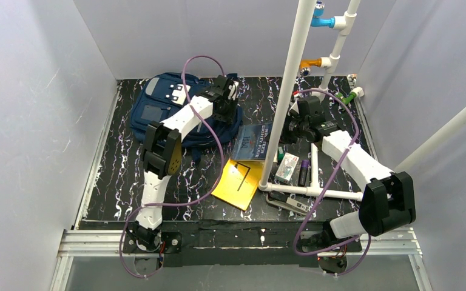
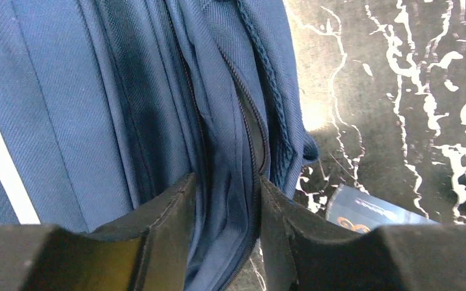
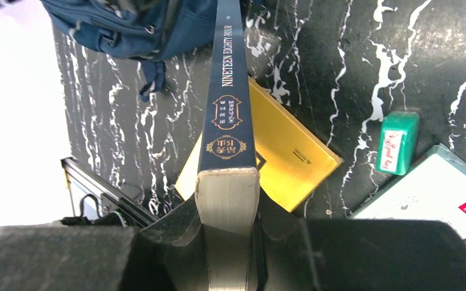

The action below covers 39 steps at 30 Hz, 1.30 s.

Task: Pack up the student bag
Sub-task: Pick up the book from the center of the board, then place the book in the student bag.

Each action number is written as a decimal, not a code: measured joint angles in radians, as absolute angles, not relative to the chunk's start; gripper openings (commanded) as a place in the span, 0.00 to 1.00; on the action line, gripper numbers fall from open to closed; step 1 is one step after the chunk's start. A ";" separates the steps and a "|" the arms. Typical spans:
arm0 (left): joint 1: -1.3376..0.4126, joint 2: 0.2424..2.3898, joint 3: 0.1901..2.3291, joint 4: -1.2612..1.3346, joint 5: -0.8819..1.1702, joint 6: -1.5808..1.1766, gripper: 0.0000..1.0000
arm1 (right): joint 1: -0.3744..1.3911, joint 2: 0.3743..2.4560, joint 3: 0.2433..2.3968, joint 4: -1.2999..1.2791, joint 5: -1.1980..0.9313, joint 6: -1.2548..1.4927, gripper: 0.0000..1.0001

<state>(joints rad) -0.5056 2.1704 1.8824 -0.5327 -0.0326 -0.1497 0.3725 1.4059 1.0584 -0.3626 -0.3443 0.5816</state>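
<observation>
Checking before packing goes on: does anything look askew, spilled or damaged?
Nothing spilled or damaged. Only oddity: the navy book is held on edge, clamped in the right gripper, near the yellow notebook. The bag has its zip gaping slightly.

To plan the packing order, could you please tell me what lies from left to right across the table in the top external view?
Large navy blue fabric backpack, flat yellow notebook, small white box, dark marker with a purple cap. The dark blue book is held in my right gripper, so it is left out.
</observation>
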 measured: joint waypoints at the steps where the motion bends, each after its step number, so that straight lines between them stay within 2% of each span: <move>1: -0.506 2.211 1.917 -0.553 -0.036 -0.152 0.17 | 0.373 1.406 1.078 -0.365 -0.345 0.599 0.01; 2: -0.506 2.233 1.937 -0.565 -0.038 -0.153 0.05 | 0.373 1.406 1.083 -0.365 -0.345 0.601 0.01; 3: -0.506 2.255 1.972 -0.598 -0.043 -0.149 0.00 | 0.373 1.406 1.097 -0.369 -0.338 0.612 0.01; 6: -0.506 2.313 2.061 -0.660 -0.051 -0.134 0.00 | 0.370 1.406 1.142 -0.382 -0.319 0.629 0.01; 12: -0.505 2.279 2.062 -0.700 -0.072 -0.108 0.00 | 0.366 1.405 1.193 -0.403 -0.286 0.630 0.01; 22: -0.490 1.965 2.046 -0.762 -0.080 -0.059 0.00 | 0.362 1.405 1.261 -0.421 -0.368 0.714 0.01; 27: -0.477 1.823 2.033 -0.795 -0.019 -0.033 0.00 | 0.360 1.435 1.254 -0.208 -0.526 0.941 0.01; 31: -0.485 1.792 2.033 -0.821 0.084 -0.054 0.00 | 0.363 1.490 1.220 -0.015 -0.606 1.104 0.01; 39: -0.493 1.791 2.032 -0.835 0.190 -0.136 0.00 | 0.363 1.629 1.169 0.147 -0.614 1.242 0.01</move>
<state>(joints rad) -0.4927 1.7908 2.0323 -0.8352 0.1898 -0.1364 0.3634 1.6295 1.1690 0.1467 -0.6144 1.2419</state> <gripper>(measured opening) 0.022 0.284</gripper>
